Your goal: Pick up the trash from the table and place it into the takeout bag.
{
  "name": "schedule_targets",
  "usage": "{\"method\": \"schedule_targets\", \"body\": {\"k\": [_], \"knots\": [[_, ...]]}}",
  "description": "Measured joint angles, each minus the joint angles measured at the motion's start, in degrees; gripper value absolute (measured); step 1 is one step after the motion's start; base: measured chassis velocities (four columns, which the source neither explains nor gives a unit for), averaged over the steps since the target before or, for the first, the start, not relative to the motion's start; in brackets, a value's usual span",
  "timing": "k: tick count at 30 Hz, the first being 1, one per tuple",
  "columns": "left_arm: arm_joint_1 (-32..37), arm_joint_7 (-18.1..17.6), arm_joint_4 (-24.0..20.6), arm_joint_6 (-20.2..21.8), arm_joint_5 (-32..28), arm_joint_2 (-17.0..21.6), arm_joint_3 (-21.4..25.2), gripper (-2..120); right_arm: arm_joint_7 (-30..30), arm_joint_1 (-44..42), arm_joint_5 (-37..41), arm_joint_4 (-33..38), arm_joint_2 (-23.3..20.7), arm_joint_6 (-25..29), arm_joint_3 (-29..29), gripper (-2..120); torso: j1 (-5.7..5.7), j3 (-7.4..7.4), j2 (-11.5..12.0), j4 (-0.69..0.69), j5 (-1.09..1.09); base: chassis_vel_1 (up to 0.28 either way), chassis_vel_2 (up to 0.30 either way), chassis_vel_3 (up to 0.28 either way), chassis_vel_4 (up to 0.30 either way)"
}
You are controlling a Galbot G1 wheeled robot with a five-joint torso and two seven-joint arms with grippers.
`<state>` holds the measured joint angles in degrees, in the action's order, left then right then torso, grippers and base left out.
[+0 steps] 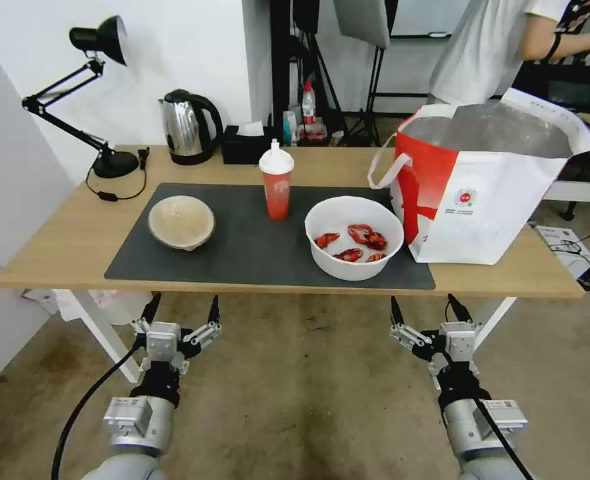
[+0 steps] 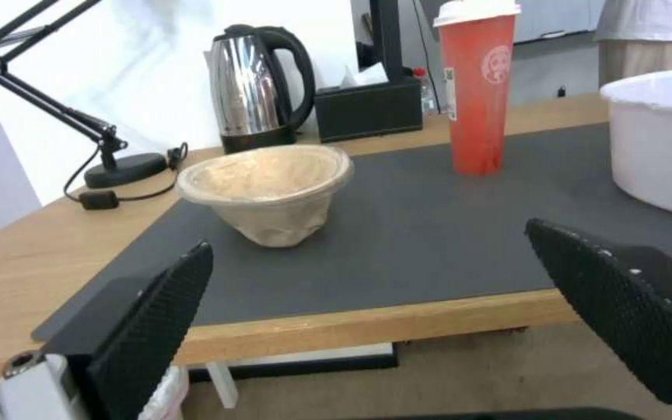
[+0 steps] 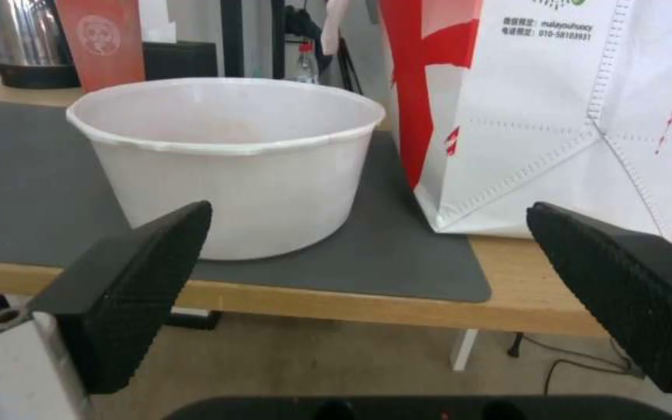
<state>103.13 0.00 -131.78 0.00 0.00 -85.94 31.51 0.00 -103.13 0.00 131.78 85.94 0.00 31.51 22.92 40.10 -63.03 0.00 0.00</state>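
Note:
On the dark mat of the table [image 1: 61, 247] stand three pieces of trash: a beige pulp bowl [image 1: 181, 221] [image 2: 268, 191] at the left, a red cup with a white domed lid [image 1: 277, 180] [image 2: 476, 87] in the middle, and a wide white bowl holding red crayfish shells [image 1: 354, 237] [image 3: 227, 163] at the right. The takeout bag [image 1: 481, 180] [image 3: 554, 111], white with a red panel and foil lining, stands open on the table's right end, close beside the white bowl. My left gripper [image 1: 181, 310] [image 2: 367, 256] and right gripper [image 1: 428, 308] [image 3: 367, 233] hover open in front of the table's front edge, holding nothing.
A steel kettle [image 1: 188, 127] [image 2: 254, 87], a black tissue box [image 1: 247, 143] [image 2: 367, 108] and a black desk lamp [image 1: 95, 87] stand along the table's back. Stands and a person are behind the bag. Cables and a box lie on the floor at the right.

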Motion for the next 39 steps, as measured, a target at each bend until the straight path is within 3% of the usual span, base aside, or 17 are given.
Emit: {"method": "schedule_targets", "body": {"k": [21,24,30,33,36,39], "knots": [[-0.58,-0.43,0.39,-0.31,0.02,0.03,-0.18,100,0.09,0.06,-0.01,0.0,-0.08,0.02,-0.02,100,0.0,0.0,0.0,0.0,0.01,0.0,0.0,0.0,0.0],[-3.36,-2.76,2.27,-2.13,0.34,0.25,-1.19,100,1.58,1.1,0.05,-0.29,-1.22,0.74,-0.41,100,-0.01,0.0,0.0,-0.02,0.0,0.0,0.0,0.0,0.0],[-13.91,-10.83,8.88,-8.55,1.54,0.99,-4.64,100,12.88,8.96,1.16,-3.07,-9.64,6.76,-2.94,100,0.02,0.01,0.01,0.01,-0.03,0.0,0.0,0.0,0.0],[-15.39,-11.83,9.69,-9.89,1.68,1.15,-5.03,100,12.95,9.39,0.61,-4.04,-9.74,8.77,-3.31,100,0.03,0.01,0.02,0.01,0.05,0.0,0.0,0.0,0.0],[-20.94,-16.65,13.59,-15.62,2.46,1.78,-7.11,100,12.25,9.55,-0.48,-4.78,-9.2,10.24,-3.55,100,0.01,0.01,0.02,0.0,0.01,0.0,0.0,0.0,0.0],[-23.47,-18.19,15.48,-19.02,2.76,2.03,-8.33,100,11.79,9.55,-0.95,-4.92,-9.12,10.48,-3.52,100,0.02,0.01,0.02,-0.04,0.01,0.0,0.0,0.0,0.0]]}}
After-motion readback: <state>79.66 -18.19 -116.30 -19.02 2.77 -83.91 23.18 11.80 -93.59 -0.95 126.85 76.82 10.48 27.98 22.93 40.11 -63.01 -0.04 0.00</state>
